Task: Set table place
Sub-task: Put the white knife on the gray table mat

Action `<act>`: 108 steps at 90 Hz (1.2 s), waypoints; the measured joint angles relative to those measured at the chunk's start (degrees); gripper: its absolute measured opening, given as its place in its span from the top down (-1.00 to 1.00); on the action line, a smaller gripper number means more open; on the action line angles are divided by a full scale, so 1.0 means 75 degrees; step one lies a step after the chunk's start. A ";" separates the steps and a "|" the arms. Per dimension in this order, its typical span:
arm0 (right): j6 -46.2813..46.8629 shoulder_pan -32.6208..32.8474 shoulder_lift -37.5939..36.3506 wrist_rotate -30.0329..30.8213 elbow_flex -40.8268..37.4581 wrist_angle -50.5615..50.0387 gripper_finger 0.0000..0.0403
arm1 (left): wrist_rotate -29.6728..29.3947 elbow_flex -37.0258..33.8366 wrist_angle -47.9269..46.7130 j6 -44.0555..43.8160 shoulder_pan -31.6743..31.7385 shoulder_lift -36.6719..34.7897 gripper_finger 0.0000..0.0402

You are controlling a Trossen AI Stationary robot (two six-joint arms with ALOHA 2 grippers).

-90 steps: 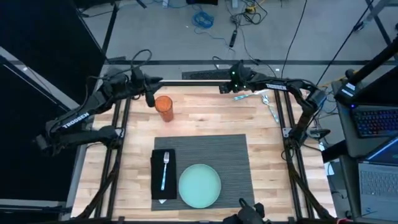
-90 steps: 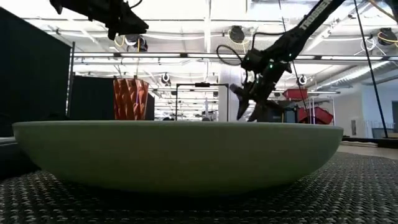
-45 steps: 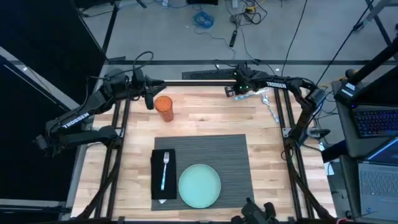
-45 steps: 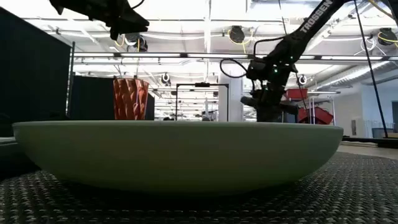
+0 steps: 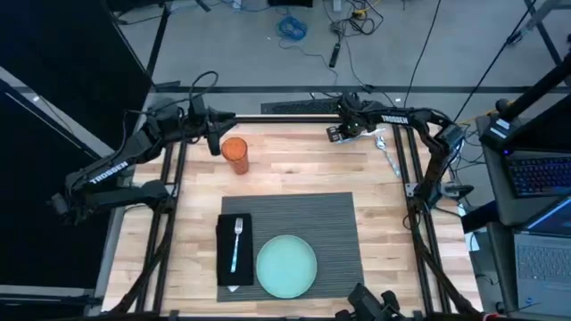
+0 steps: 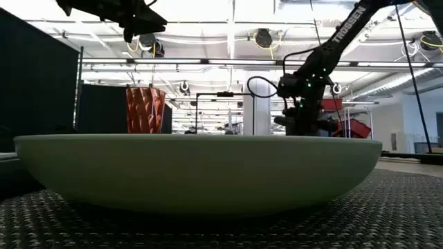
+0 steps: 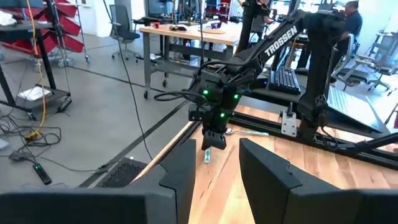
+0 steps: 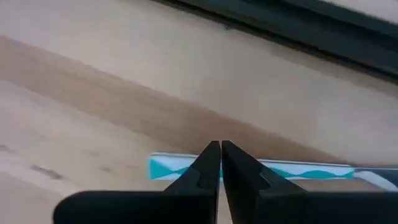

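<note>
While the left gripper (image 5: 214, 143) is held above the far left part of the table (image 5: 294, 169), just beside an orange ribbed cup (image 5: 235, 154), its two dark fingers (image 7: 186, 171) are seen in the left wrist view to be spread apart with nothing between them. The right gripper (image 5: 335, 134) is lowered to the far edge of the table, right of centre, where its fingertips (image 8: 214, 155) are pressed together over the end of a utensil handle (image 8: 292, 171) patterned in teal and white; the fingers are closed to a hairline gap, but whether the handle is actually gripped cannot be told. More cutlery (image 5: 385, 153) is seen lying on the wood to the right of that gripper, near the right arm's frame post. The dark grey ribbed placemat (image 5: 335, 223) is laid on the near half of the table, roughly centred. On it a pale teal round plate (image 5: 286, 266) is set toward the near edge, and a black folded napkin (image 5: 223, 259) is placed at the mat's left side, just beside the plate, with a fork (image 5: 237, 242) laid lengthwise on it. In the low view the plate's rim (image 6: 197, 142) fills the foreground, the cup (image 6: 145, 109) is seen behind it on the left, and the right arm is seen reaching down behind the plate.
</note>
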 joint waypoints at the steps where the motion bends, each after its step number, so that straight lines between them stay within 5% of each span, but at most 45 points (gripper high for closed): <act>1: 0.0000 0.0006 0.0001 -0.0004 0.0000 -0.0005 1.00 | 0.0004 0.0000 0.0000 0.0000 0.0000 0.0000 0.48; 55: -0.0114 0.0167 0.0314 -0.0185 0.0031 -0.0368 1.00 | 0.0019 0.0000 -0.0014 0.0002 -0.0277 0.0000 0.48; 77: -0.0184 0.0928 0.0109 -0.0684 0.0009 -0.1774 1.00 | 0.0019 0.0000 -0.0143 0.0013 -0.0415 0.0000 0.48; 97: -0.0076 0.1375 -0.0288 -0.0542 0.0278 -0.1660 1.00 | 0.0019 0.0000 -0.0145 0.0071 -0.0437 0.0003 0.48; 108: -0.0059 0.1487 -0.0641 0.0198 0.0466 -0.1921 1.00 | 0.0016 0.0000 -0.0125 0.0206 -0.0437 0.0006 0.48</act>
